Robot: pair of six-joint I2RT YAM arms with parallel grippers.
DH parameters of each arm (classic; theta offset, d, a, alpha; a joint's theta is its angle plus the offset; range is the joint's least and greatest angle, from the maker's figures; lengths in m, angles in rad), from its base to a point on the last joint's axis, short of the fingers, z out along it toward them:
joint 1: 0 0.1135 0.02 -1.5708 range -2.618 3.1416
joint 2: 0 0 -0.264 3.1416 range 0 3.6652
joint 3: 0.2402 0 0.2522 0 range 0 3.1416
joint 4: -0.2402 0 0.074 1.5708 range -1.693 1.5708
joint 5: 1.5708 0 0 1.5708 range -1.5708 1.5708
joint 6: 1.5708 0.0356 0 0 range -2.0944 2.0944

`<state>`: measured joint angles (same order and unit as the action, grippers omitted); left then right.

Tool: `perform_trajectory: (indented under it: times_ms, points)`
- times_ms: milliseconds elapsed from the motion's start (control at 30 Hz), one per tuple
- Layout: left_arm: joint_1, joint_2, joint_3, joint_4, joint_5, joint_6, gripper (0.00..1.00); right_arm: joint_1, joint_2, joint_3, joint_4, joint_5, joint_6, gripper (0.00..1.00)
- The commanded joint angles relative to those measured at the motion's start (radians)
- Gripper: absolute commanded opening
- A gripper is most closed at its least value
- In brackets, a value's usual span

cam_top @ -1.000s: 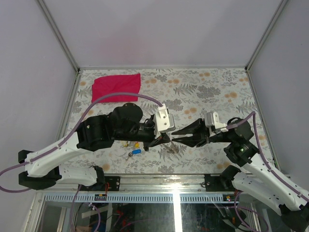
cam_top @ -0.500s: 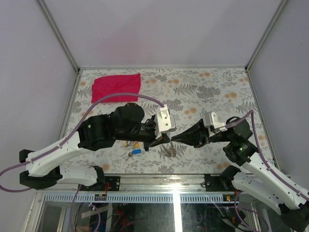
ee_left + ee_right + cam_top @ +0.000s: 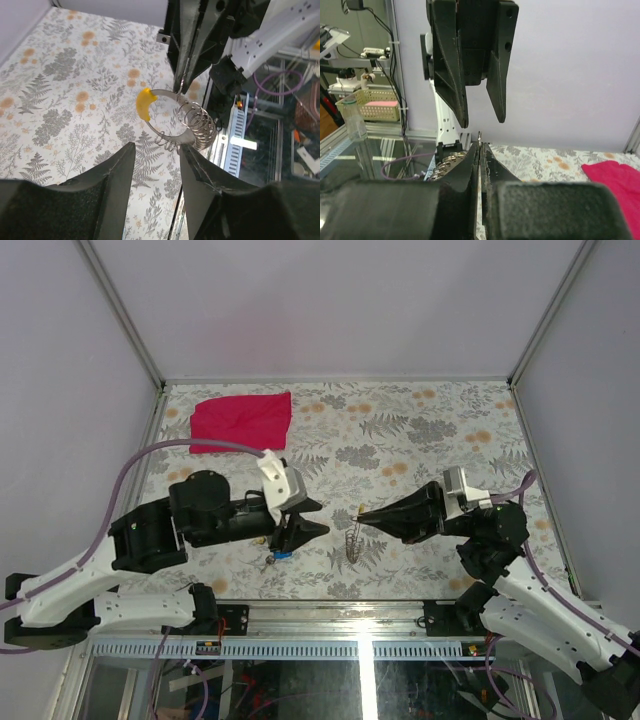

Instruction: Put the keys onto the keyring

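The left claw [image 3: 318, 517] has let go and drawn back leftward, jaws apart and empty. The right claw [image 3: 362, 517], clenched, now alone holds the keyring [image 3: 167, 122] above the desk's [image 3: 450, 430] near edge, a yellow key [image 3: 144, 103] seemingly on it. A blue key [image 3: 281, 555] lies by that edge, probably next.

Table [image 3: 430, 425]: flat top covered in a grey-and-orange fern and flower print.

Lying directly on it:
- Red cloth [image 3: 241, 420], rumpled, well apart from the left gripper [image 3: 322, 516], off toward the far left corner.
- Blue-headed key [image 3: 283, 554], flat on the print, just nearside of that gripper, close below its finger bases.
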<state>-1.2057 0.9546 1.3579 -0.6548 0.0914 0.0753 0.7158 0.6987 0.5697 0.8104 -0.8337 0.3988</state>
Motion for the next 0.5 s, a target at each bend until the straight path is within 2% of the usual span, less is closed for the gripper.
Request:
perform_trajectory:
  times_ms: [0,267,367,467]
  points:
    - [-0.006,-0.068,-0.063,0.174,-0.094,-0.092,0.42,0.007,0.015,-0.009,0.280,0.085,0.116,0.00]
    - [-0.005,-0.103,-0.113,0.219,-0.133,-0.145,0.42,0.007,0.059,-0.041,0.453,0.079,0.185,0.00]
    - [-0.006,-0.095,-0.112,0.219,-0.124,-0.149,0.42,0.007,0.054,-0.053,0.457,0.054,0.148,0.00]
    - [-0.005,-0.093,-0.111,0.220,-0.120,-0.151,0.42,0.007,0.032,-0.044,0.389,0.018,0.056,0.00]
